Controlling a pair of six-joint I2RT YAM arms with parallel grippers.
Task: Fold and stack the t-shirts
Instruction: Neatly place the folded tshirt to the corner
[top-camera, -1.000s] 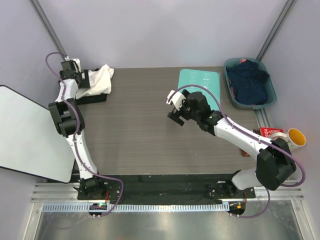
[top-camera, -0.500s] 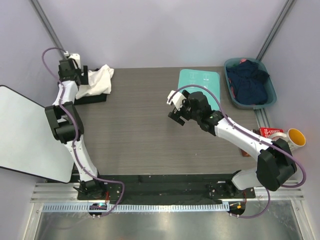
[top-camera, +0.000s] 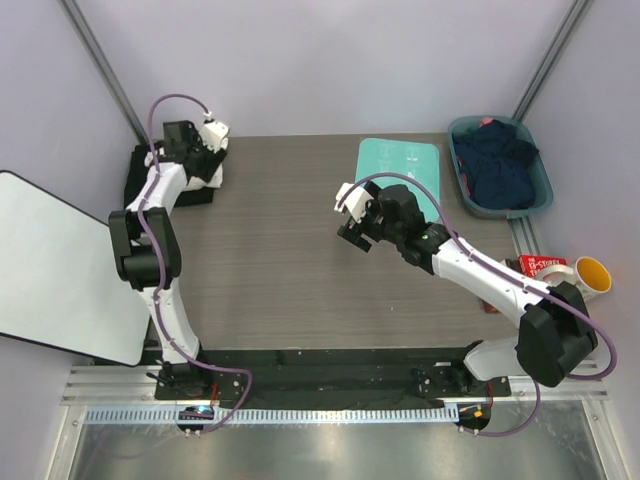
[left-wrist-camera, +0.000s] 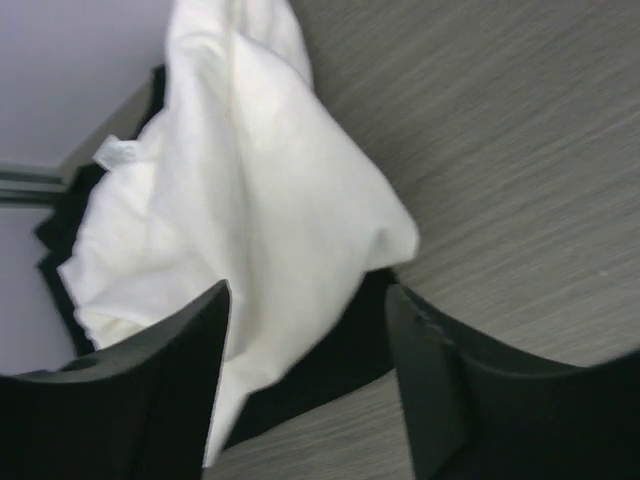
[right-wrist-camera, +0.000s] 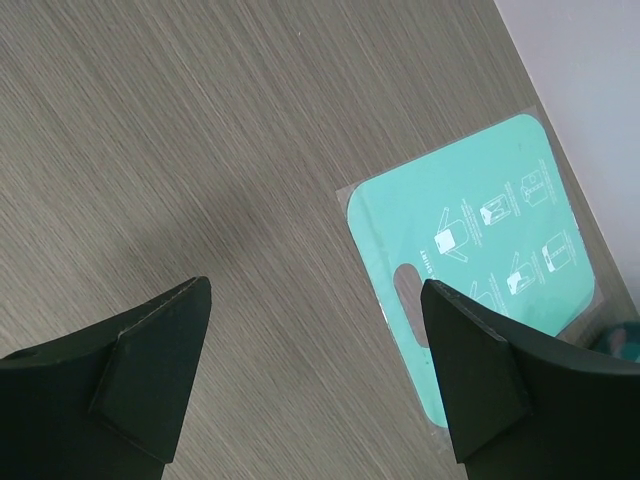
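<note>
A crumpled white t-shirt (left-wrist-camera: 230, 190) lies on a black t-shirt (left-wrist-camera: 335, 350) at the table's far left corner. My left gripper (left-wrist-camera: 310, 390) hangs right over them, open. The white shirt's lower tip and a strip of black cloth lie between its fingers (left-wrist-camera: 150, 400), and neither finger presses the cloth. From above, the left gripper (top-camera: 208, 160) covers most of the white shirt, and only parts of it and the black t-shirt (top-camera: 138, 168) show beside the gripper. My right gripper (top-camera: 350, 215) hovers open over the bare middle of the table (right-wrist-camera: 200, 150), holding nothing.
A teal folding board (top-camera: 400, 165) lies flat at the back right. A teal basket (top-camera: 456, 150) with dark clothes stands beyond it. A yellow mug (top-camera: 592, 273), a tape roll and a red box sit at the right edge. A white panel (top-camera: 60, 270) juts in from the left.
My left gripper has swung right, from over the left part of the shirts to over the white shirt, and its jaws have narrowed a little. The right arm has barely moved.
</note>
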